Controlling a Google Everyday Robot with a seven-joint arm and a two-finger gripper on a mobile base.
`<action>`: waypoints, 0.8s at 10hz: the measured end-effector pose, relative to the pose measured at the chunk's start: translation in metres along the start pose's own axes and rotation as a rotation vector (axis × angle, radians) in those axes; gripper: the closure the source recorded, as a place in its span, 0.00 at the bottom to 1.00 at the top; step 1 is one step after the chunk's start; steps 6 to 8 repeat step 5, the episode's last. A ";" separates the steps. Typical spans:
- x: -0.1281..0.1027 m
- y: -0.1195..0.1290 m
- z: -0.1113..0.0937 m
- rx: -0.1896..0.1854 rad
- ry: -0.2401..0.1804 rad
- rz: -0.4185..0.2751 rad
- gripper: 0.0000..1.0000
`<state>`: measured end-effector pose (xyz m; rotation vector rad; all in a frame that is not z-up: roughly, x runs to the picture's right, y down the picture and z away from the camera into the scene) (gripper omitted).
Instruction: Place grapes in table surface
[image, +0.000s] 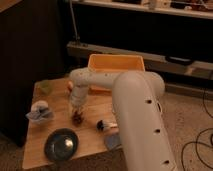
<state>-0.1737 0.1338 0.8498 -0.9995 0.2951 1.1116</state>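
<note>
Reaching down from my large white arm, which fills the near right of the view, my gripper (77, 111) hangs over the middle of the table surface (92, 140), a light-brown wooden top. The grapes (77, 118), a small dark reddish-purple bunch, sit directly beneath the gripper tip, right at the wood or just above it; I cannot tell whether they touch the table. Whether my gripper grasps the bunch or has let it go, I cannot tell.

The relation that matters most is vertical: the bunch lies straight below my gripper, not off to either side. The long axis of the bunch is hard to read; it looks roughly upright.

Nearest the front edge, a dark round bowl (61, 144) rests toward the front-left corner. A grey-blue object (113, 141) lies at the front edge, partly hidden behind my arm. Between it and the grapes lies a brush (104, 125) with dark bristles. Toward the left edge stands a pale crumpled item (40, 112). At the far-left corner is a small greenish thing (46, 86), too dim to name. Along the far edge sits an orange-yellow tray (116, 64), its near wall partly covered by my arm.
</note>
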 end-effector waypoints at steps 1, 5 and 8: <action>-0.001 0.000 -0.010 -0.008 -0.024 0.009 0.20; 0.004 0.005 -0.050 -0.027 -0.117 0.017 0.20; 0.004 0.005 -0.050 -0.027 -0.117 0.017 0.20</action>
